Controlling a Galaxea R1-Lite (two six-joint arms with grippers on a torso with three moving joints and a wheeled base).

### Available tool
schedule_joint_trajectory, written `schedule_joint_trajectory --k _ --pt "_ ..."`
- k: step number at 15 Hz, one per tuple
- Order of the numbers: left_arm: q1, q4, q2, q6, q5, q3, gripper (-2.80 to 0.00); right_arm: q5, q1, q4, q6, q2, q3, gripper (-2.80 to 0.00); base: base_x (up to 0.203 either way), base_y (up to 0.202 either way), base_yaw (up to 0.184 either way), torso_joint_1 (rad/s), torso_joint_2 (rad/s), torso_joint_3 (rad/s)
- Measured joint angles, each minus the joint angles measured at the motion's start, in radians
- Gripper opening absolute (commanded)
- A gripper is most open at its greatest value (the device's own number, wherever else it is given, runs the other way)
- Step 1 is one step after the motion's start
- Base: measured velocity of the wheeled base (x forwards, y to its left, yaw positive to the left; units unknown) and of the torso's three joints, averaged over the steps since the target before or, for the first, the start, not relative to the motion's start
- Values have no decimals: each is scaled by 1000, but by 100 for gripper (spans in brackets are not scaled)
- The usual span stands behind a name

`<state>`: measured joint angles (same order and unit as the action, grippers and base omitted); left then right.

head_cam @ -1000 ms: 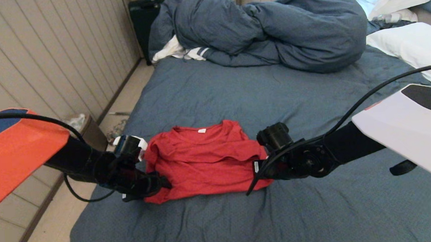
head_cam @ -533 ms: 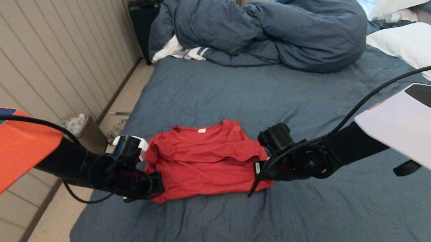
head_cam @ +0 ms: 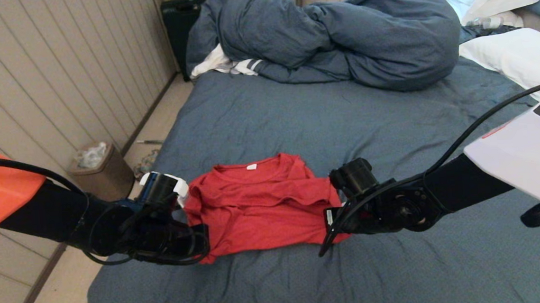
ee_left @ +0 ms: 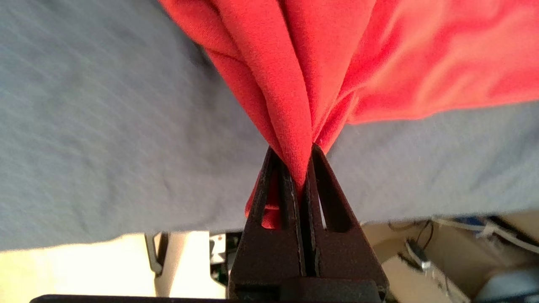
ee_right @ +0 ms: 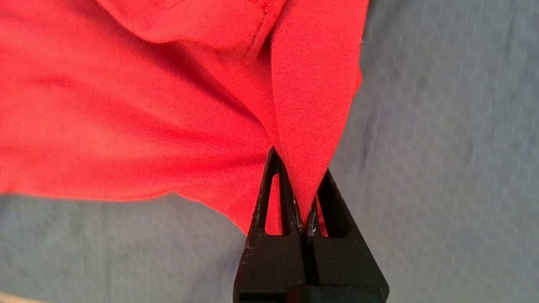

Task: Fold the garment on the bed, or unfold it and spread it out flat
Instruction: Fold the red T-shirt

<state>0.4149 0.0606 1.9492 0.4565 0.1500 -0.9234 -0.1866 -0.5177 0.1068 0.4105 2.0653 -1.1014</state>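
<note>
- Garment and setting: the red long-sleeved T-shirt point(head_cam: 262, 206) lay partly folded on the wrinkled dark blue-grey sheet of the large bed point(head_cam: 392, 128), near its front edge, white neck tag facing up and away from the robot.
- A bunched blue-grey duvet point(head_cam: 338, 37) sat well apart at the far end, white pillows point(head_cam: 515, 53) beside it.
- Left gripper point(ee_left: 302, 176) was clamped on bunched layers at the shirt's left lower corner.
- Right gripper point(ee_right: 305, 210) was pinched shut on the right lower corner.
- Progress: sleeves seemed tucked in; judging by both corner grips, the final lengthwise fold toward the collar remained undone.
</note>
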Motion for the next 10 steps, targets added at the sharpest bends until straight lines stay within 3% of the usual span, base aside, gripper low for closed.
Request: schedule_joint_trajectory --k 7,10 --pt "25 -5 -33 -18 -4 88 -280 8 -2 29 1 -68 146 -280 0 0 0 0 0 0" --pt "25 -10 -95 -61 5 127 -280 10 -4 40 -4 -114 204 -280 0 0 0 0 0 0"
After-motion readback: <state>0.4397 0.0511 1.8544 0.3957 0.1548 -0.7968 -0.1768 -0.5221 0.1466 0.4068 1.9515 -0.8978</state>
